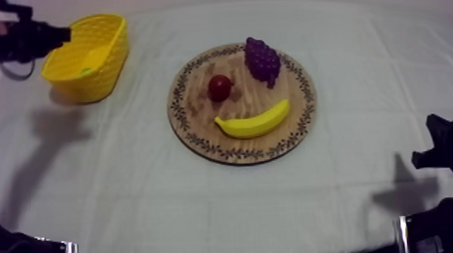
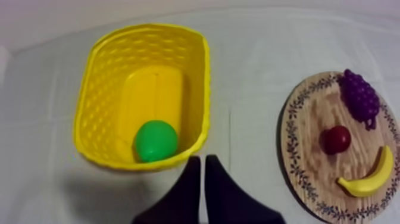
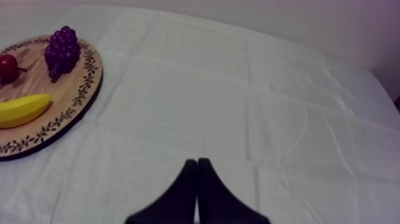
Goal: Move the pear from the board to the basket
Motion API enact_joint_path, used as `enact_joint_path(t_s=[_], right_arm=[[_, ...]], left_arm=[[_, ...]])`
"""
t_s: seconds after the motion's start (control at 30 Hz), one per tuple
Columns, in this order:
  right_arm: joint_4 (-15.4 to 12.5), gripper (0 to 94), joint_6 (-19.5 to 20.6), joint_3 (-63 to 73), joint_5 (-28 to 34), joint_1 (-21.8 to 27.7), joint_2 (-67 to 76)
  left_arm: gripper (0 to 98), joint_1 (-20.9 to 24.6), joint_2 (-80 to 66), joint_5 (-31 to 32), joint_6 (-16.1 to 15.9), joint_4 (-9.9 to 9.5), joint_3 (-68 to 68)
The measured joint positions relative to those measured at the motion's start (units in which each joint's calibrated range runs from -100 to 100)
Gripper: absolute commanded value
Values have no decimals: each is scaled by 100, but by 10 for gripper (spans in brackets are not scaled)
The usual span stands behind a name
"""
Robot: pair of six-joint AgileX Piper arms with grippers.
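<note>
Right gripper [image 3: 197, 161] is closed and empty over bare cloth [image 3: 238, 107]. Left gripper [image 2: 199, 159], also closed and empty, sits beside the basket [image 2: 202, 89], upper left of the top view. The pear [image 2: 155, 141] lies inside it. It is probably light, stiff and slick, so grasp its belly.

The right pincer [image 3: 197, 164], closed on nothing, hovers over cloth [image 3: 238, 107] near the wooden board [image 3: 33, 80].

Overhead camera slants down; 2 wrist cameras share the wooden board [image 2: 314, 122].
</note>
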State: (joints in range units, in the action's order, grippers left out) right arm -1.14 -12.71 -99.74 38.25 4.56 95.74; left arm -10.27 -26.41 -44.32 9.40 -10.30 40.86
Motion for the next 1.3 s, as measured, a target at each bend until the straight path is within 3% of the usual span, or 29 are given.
enact_joint_path(t_s=[0.1, 0.3, 0.47, 0.63, 0.77, 0.9, 1.07, 1.2, 1.3], right_arm=[[0, 3, 0, 0, 0, 0, 0], [0, 3, 0, 0, 0, 0, 0], [0, 3, 0, 0, 0, 0, 0], [0, 3, 0, 0, 0, 0, 0], [0, 3, 0, 0, 0, 0, 0], [0, 3, 0, 0, 0, 0, 0], [0, 3, 0, 0, 0, 0, 0], [0, 3, 0, 0, 0, 0, 0], [0, 3, 0, 0, 0, 0, 0]], left_arm=[[0, 66, -937, 317, 95, -106, 861], [0, 297, -2879, 735, 184, -132, 2666], [0, 614, -4453, 553, 149, -99, 3986], [1, 689, -5808, 52, 276, -223, 4915], [1, 776, -6680, -188, 151, -64, 5267], [1, 883, -7210, -148, -220, 177, 5396], [1, 913, -7329, 279, -603, 562, 5654], [1, 905, -7336, 1012, -573, 773, 5844], [1, 905, -7342, 1294, -372, 803, 5879]])
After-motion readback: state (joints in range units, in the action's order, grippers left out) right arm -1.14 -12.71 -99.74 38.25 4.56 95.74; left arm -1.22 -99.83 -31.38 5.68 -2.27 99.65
